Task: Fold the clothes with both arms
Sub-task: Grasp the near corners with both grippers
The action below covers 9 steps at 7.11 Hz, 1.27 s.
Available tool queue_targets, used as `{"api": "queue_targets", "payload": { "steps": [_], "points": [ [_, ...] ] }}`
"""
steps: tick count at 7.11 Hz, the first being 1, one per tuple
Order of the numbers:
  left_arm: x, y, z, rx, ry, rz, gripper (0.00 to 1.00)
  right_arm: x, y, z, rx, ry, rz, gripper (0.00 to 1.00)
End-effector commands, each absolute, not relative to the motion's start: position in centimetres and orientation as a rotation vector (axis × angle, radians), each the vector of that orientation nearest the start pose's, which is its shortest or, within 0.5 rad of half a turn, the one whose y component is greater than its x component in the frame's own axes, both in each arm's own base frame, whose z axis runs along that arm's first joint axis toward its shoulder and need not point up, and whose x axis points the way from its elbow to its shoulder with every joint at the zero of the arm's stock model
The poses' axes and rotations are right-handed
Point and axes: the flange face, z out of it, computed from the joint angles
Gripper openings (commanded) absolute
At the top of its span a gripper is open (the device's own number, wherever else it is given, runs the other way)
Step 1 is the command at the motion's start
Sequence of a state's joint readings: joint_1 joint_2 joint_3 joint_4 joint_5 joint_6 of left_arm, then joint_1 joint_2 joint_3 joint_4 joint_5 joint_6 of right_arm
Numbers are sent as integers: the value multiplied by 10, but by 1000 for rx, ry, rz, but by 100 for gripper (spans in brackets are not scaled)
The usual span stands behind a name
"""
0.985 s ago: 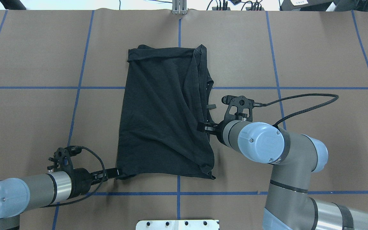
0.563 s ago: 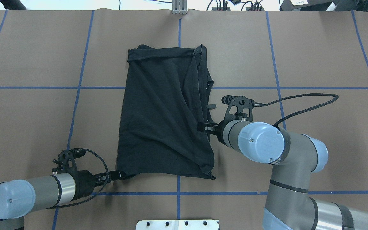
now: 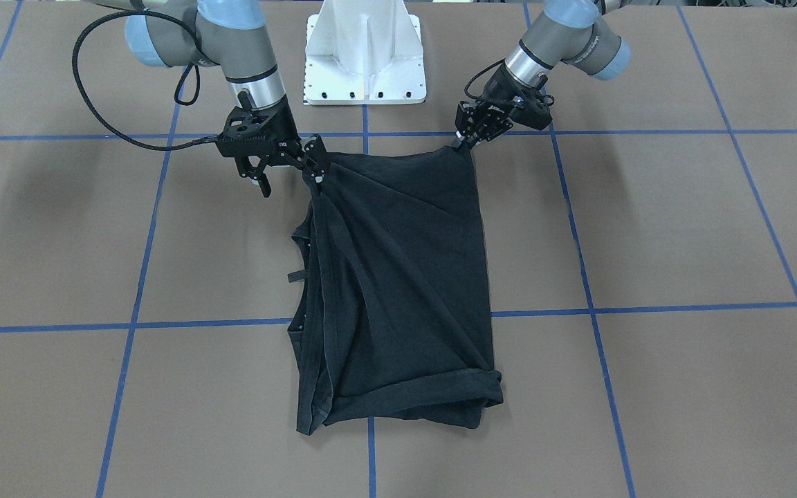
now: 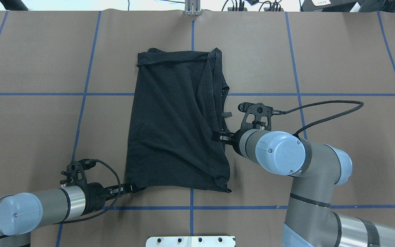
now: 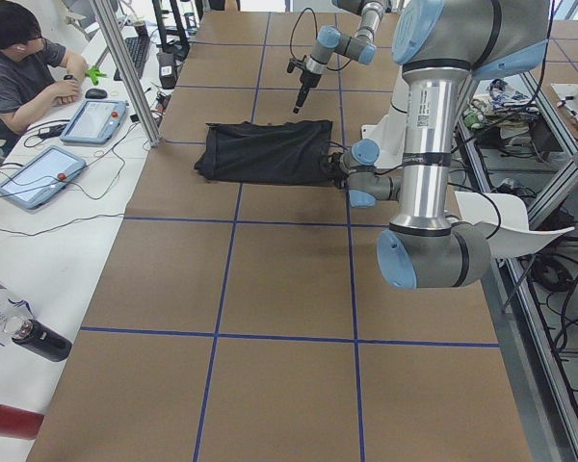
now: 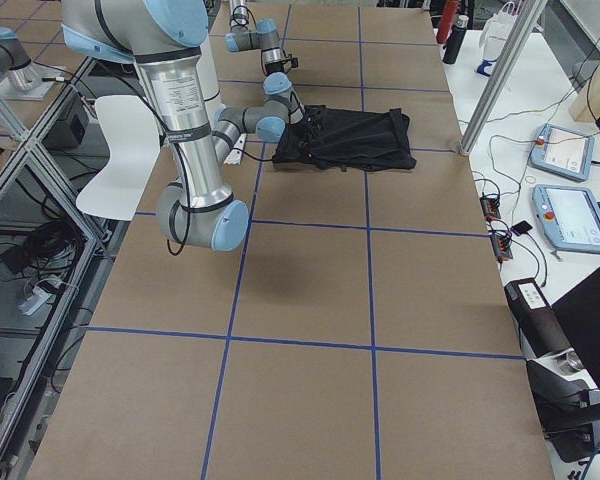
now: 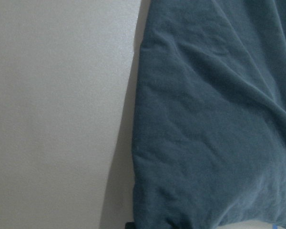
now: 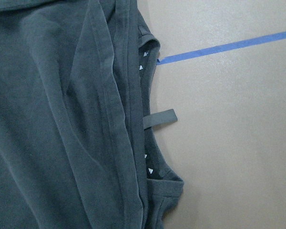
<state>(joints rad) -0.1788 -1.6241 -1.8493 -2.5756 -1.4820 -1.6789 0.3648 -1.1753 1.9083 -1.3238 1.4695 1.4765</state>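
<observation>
Jaws of the left gripper (image 4: 129, 188) are closing on the near-left corner of the black T-shirt (image 4: 173, 120), and those of the right gripper (image 4: 219, 136) are open above its right-hand edge partway up; in the front-facing view the cloth rises to a peak at the left one, which is why I read it as closing on fabric and not just touching it. Over the last second the left gripper has slid a little toward the robot and inward along the near edge, settling tighter onto that corner, while the right one has not moved and the shirt's outline is almost unchanged. My reading is that the left arm was finishing its grasp, so only the right arm still needs a hold before the next fold can start; nothing has been lifted over yet. The T-shirt lies in the middle of the table (image 4: 29, 137), already narrowed to a rough rectangle with its sides turned in. It is soft, matt jersey, limp enough to tent at the left grip, with long diagonal creases running between the two grippers. The far edge is rolled into a thick hem (image 4: 170, 56), and the right side shows several stacked seams. A small grey tab (image 8: 159, 118) sticks out there, beside specks of white print. Underneath is smooth brown paper crossed by blue tape lines (image 4: 81, 103).
</observation>
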Motion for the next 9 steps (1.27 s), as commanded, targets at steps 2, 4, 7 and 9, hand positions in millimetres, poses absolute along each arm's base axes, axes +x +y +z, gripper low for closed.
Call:
{"api": "queue_targets", "payload": {
  "steps": [2,4,7,9],
  "points": [
    [478,-231,382,123,1345,-301,0,-510,-346,273,305,-920,318,99],
    [477,-231,379,124,1351,-302,0,-526,-343,289,281,-892,366,94],
    [477,-231,378,124,1354,-302,0,-569,-340,289,271,-878,502,75],
    [476,-231,378,126,1356,-303,0,-575,-338,289,260,-867,539,71]
  ]
}}
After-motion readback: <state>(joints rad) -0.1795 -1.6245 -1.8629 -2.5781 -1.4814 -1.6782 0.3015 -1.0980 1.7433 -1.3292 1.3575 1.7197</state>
